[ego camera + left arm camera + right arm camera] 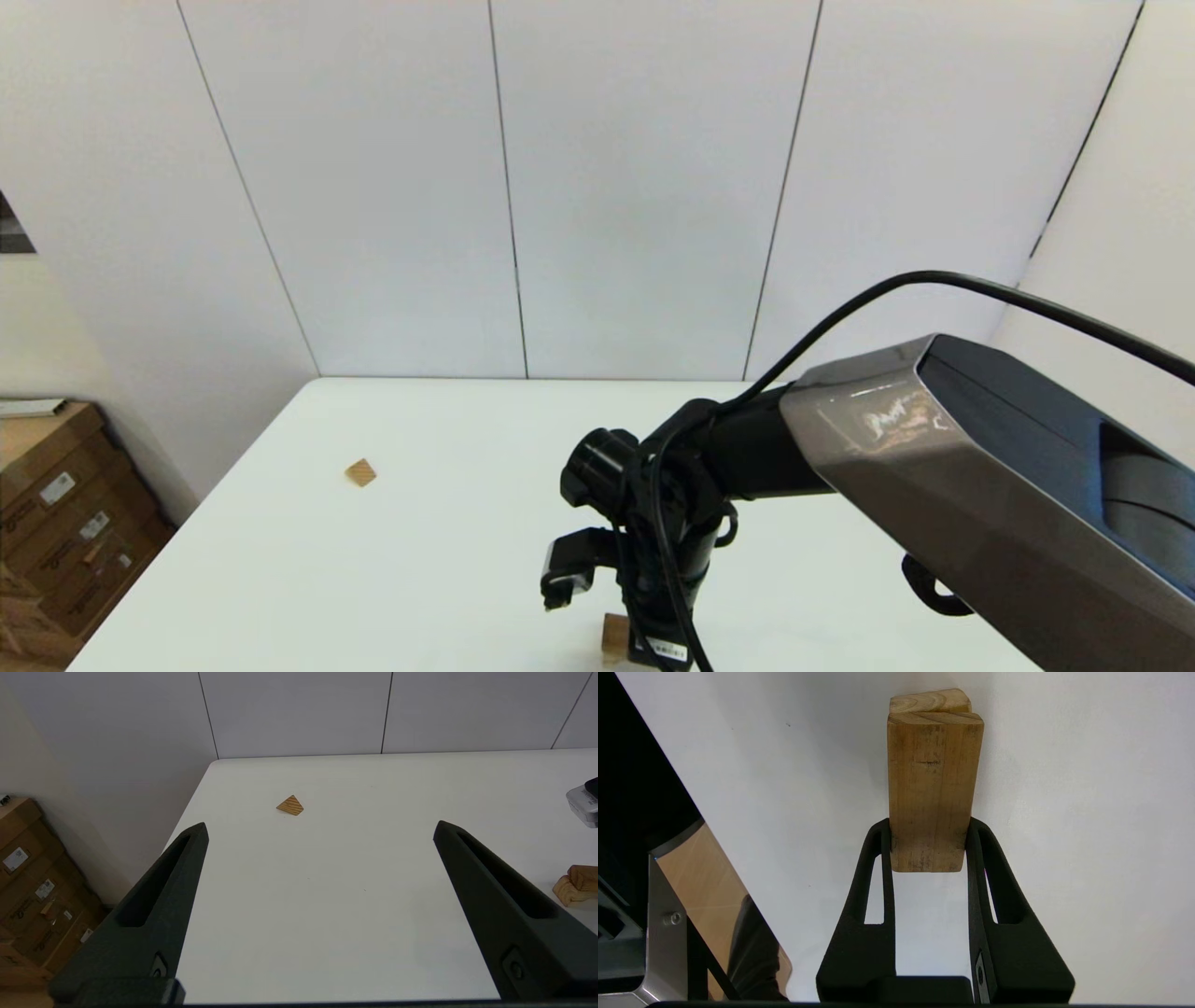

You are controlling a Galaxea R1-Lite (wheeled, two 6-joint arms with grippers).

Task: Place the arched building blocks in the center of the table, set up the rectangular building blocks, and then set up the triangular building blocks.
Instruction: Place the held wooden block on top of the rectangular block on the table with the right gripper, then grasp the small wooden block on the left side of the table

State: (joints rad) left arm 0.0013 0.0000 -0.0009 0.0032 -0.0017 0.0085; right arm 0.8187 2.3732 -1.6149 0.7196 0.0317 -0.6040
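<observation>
My right gripper [930,826] is shut on the rectangular building block [931,788], a brown slab lying flat. Underneath it lies a paler piece of wood, the arched building block [930,701]. In the head view the right arm [934,467] reaches down to the table's near middle, with pale wood [612,638] showing under the wrist. The arched block [575,884] also shows at the edge of the left wrist view. The triangular building block [360,472] [290,806] lies alone at the far left. My left gripper [321,828] hovers open over bare table, well short of the wedge.
Cardboard boxes [56,523] [32,891] are stacked on the floor beyond the table's left edge. A white panelled wall stands right behind the table's far edge [560,379]. The right arm's black cable [934,277] arcs above the table.
</observation>
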